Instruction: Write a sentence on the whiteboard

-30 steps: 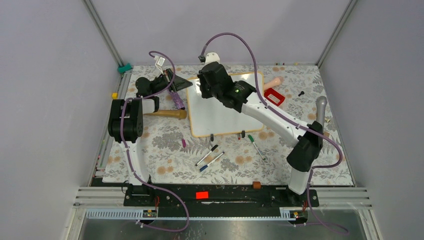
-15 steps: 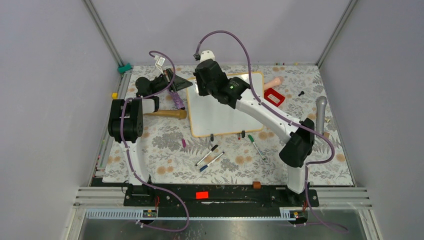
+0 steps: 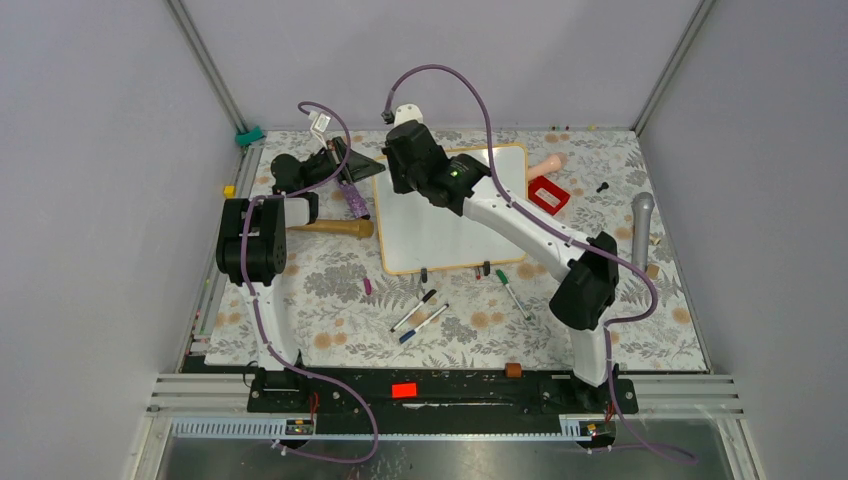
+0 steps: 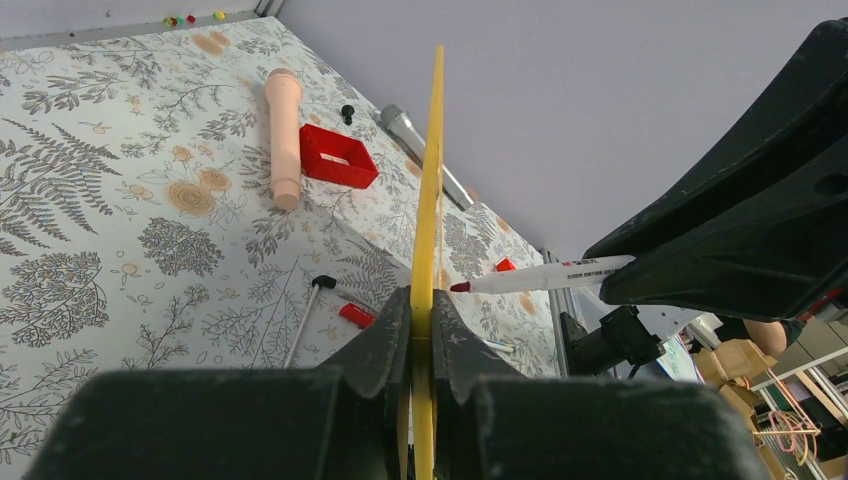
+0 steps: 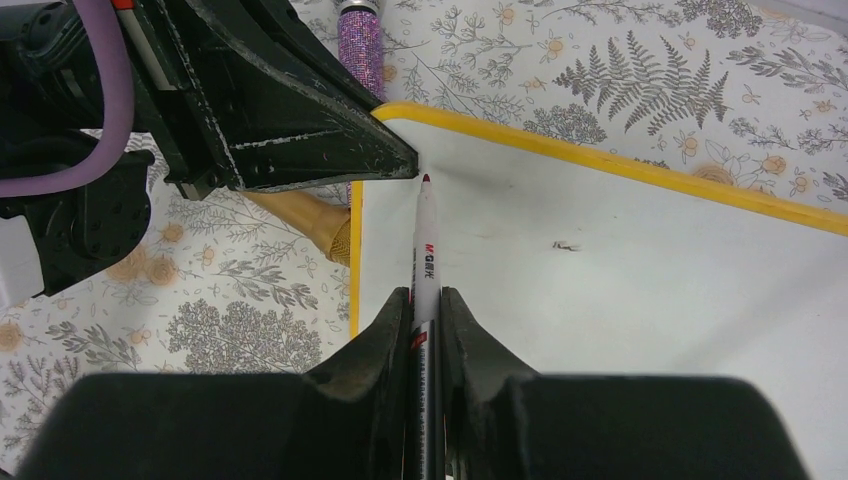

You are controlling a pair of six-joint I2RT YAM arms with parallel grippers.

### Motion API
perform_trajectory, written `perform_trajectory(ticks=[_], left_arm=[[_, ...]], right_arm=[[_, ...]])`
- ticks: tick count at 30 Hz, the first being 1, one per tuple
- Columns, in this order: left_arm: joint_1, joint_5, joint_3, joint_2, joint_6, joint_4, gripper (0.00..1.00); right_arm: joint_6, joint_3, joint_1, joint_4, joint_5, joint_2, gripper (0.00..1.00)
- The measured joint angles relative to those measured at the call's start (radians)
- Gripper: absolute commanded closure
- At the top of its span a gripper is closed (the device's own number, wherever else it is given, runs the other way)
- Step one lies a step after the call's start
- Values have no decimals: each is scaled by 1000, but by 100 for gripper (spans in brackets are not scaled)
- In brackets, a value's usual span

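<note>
Whiteboard (image 3: 450, 230) near the tabletop's (image 3: 330, 290) far edge, marker (image 5: 424, 240) tip at its far-left corner.
Left claw (image 4: 421, 303) pinches its frame; right claw (image 5: 425, 300) grips the marker.

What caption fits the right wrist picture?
Right gripper aims a marker at a corner of the whiteboard, beside the left gripper.

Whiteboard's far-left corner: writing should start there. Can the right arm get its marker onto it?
Probably yes: the marker in the right tool points at the whiteboard near that corner, over bare white. The left tool, clamped on its edge, crowds the tip, so room beside it looks tight.
</note>
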Motion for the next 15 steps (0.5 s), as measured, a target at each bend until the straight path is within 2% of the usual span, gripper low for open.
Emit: perform_trajectory(ticks=[15], left_arm=[[0,0,0,0,0,0,100]], right_arm=[[-5,27,0,-11,7,23,100]])
